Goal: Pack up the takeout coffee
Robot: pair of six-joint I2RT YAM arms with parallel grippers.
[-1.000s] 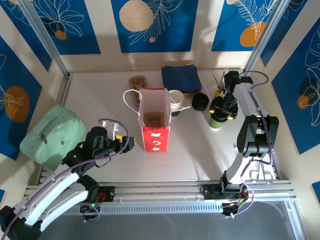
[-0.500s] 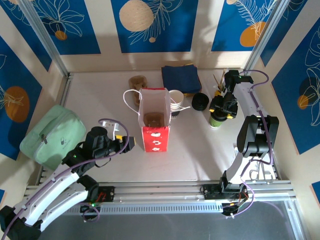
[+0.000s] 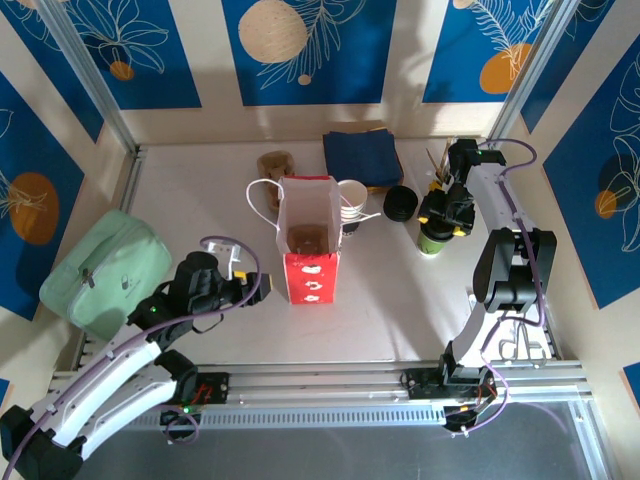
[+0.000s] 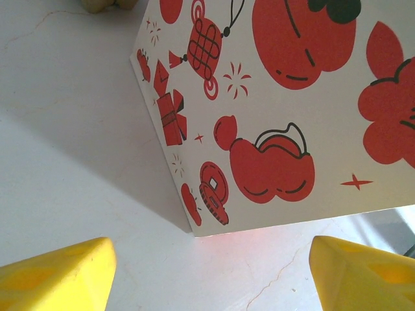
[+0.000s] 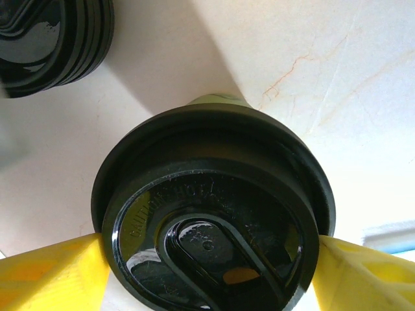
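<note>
Your right gripper [image 5: 209, 269] sits spread around the takeout coffee's [image 3: 430, 243] black lid [image 5: 214, 207], right of the red bag [image 3: 310, 275]. Squeeze softly, then lift straight.

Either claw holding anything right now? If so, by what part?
Left claw is open and holds nothing. Right claw straddles the lidded cup at the lid's rim; whether it is actually clamped cannot be told.

Left arm [image 3: 110, 360] lies low, its forearm angled up and right. Left gripper [image 3: 252, 290] sits well above the surface, its yellow fingers [image 4: 58, 275] apart and holding nothing. Right arm [image 3: 510, 270] is raised and extended far. Right gripper [image 3: 441, 214] points down, its fingers spread wide.
</note>
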